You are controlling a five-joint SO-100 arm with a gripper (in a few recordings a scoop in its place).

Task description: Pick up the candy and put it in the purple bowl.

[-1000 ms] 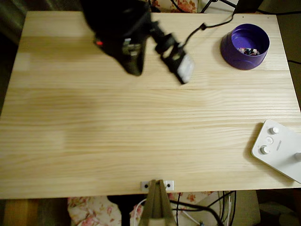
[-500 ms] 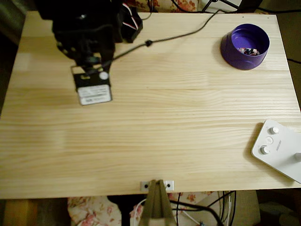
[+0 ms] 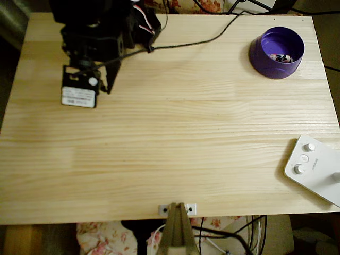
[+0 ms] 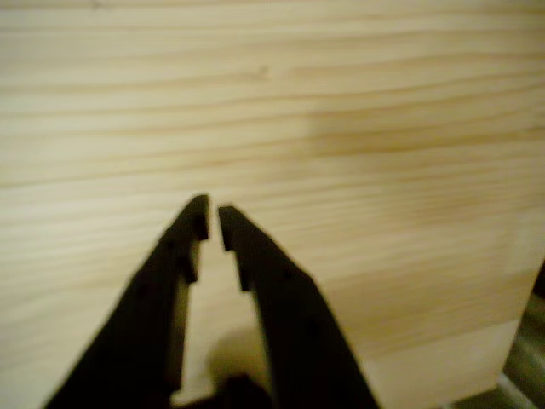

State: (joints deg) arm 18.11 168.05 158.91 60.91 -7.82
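Hanging over the far-left corner of the desk (image 3: 175, 138) in the overhead view, the arm (image 3: 101, 32) with its camera box pointing down; in the wrist view, the tool (image 4: 213, 223) showing two black fingers nearly touching at the tips, a thin slit between them, gripping nothing, bare wood grain beneath. Lying well apart from the tool, across the desk at the far-right corner, the bowl (image 3: 263, 58), round and purple, standing upright just inside the desk edge. Resting inside it, toward the near side of the lighter floor, the candy (image 3: 280, 57), a small pale wrapped piece with pink and dark marks, its long axis running roughly left to right in the overhead view; hard to tell whether one sweet or more. Judging from this, looking like the drop already made, with nothing loose on the open wood. Sitting at the near-right corner, a white box (image 3: 314, 169) with knobs, partly off the edge, well clear of both bowl and arm. Trailing from the arm toward the far edge, a black cable (image 3: 212, 37).
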